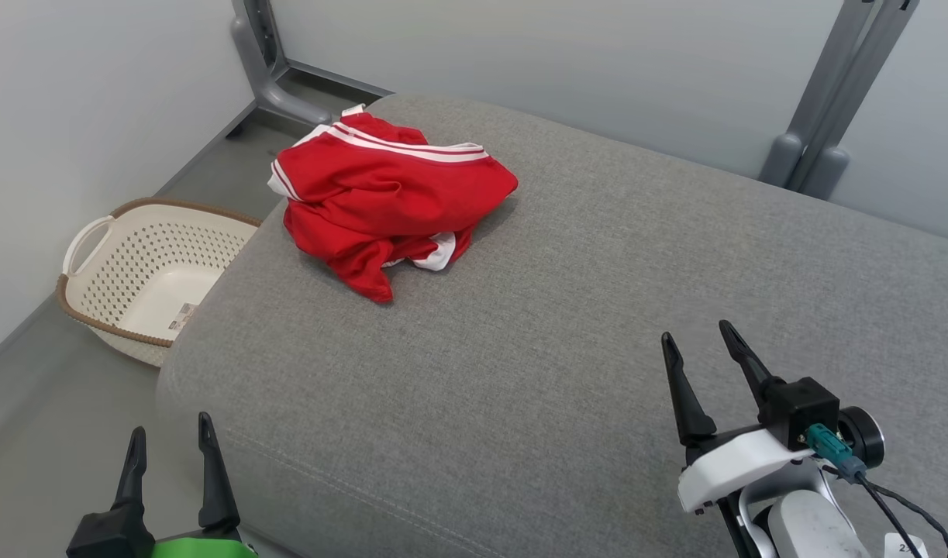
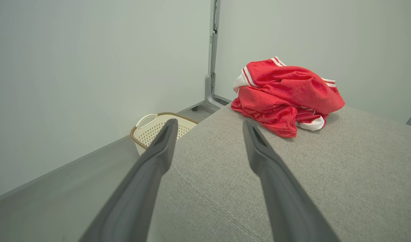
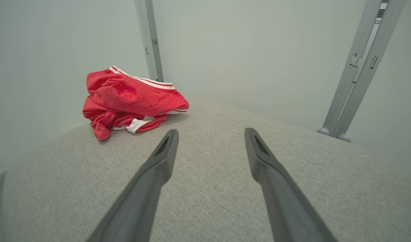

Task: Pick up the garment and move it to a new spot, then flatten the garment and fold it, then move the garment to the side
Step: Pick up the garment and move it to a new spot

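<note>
At about 11 o'clock on the grey cushion (image 1: 567,333), close to its far-left edge, the red garment (image 1: 388,201) lies in a crumpled heap. Its white stripes are uppermost and a white hem pokes out beneath. Past that edge, at 9 o'clock on the floor, stands a perforated cream basket (image 1: 152,248). Both tools are well apart from the cloth. The left gripper (image 1: 171,423) sits at 7 o'clock, off the cushion's near-left corner, and the right gripper (image 1: 694,331) at 4 o'clock over the cushion. Each has its fingers spread wide with nothing between them.

The likeliest trouble is the edge: a push or a one-sided pinch from the right could slide the heap off toward the basket. The folds overlap, so a pinch may catch a single layer and leave the rest trailing, or bunch several layers and make flattening harder. The left arm, coming in from beside the cushion, could snag its corner.

From above, the head view lays out both grippers, the basket's inside and the garment's gap to the edge. The wrist views add the heap's height in profile. The left one has the basket rim behind its finger, and the right one has grey metal posts (image 3: 356,80) at 2 o'clock.
</note>
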Robot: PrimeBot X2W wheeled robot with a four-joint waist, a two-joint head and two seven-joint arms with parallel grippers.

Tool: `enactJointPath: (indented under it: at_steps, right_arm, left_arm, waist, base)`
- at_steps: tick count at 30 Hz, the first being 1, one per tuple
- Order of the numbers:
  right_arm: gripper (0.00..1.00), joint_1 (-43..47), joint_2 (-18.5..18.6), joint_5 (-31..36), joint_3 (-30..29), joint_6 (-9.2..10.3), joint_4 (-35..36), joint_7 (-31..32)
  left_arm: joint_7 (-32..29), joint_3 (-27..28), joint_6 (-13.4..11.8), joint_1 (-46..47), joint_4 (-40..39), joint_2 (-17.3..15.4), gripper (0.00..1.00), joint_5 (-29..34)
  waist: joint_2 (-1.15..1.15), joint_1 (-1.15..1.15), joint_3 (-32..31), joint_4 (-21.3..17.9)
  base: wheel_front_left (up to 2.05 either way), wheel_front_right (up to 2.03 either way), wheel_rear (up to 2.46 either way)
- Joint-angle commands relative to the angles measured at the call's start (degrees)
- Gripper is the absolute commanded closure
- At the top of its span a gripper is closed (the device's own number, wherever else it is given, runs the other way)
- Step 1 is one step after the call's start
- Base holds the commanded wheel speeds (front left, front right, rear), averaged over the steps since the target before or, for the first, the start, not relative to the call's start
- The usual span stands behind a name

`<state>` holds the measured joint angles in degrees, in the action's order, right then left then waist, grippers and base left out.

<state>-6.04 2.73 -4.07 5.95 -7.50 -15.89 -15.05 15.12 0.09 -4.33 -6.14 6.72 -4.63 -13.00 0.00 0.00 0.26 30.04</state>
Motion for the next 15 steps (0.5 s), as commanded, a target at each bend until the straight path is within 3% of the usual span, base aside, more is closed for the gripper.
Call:
enactJointPath:
  at_steps: [1,9,15]
  right_arm:
    - [0.0,-0.73,0.29,-0.09,0.08,0.01,-0.4,-0.17]
    - [0.0,-0.86,0.27,-0.4,0.02,0.01,-0.97,-0.18]
    - [0.0,0.08,0.26,0.92,-1.8,0.01,0.02,-0.18]
  left_arm:
    - [0.02,0.3,-0.46,-0.79,-0.66,0.05,0.0,-0.05]
    - [-0.17,-0.1,-0.36,-0.95,-0.9,0.39,0.0,-0.71]
    - [-3.61,-1.66,3.17,8.58,3.97,-0.01,0.0,-3.63]
  waist:
    - [0.0,0.0,0.62,0.59]
    - [0.0,0.0,0.5,0.36]
    - [0.0,0.0,1.81,0.13]
  base:
    - [0.0,0.0,0.0]
    - [0.0,0.0,0.0]
    - [0.0,0.0,0.0]
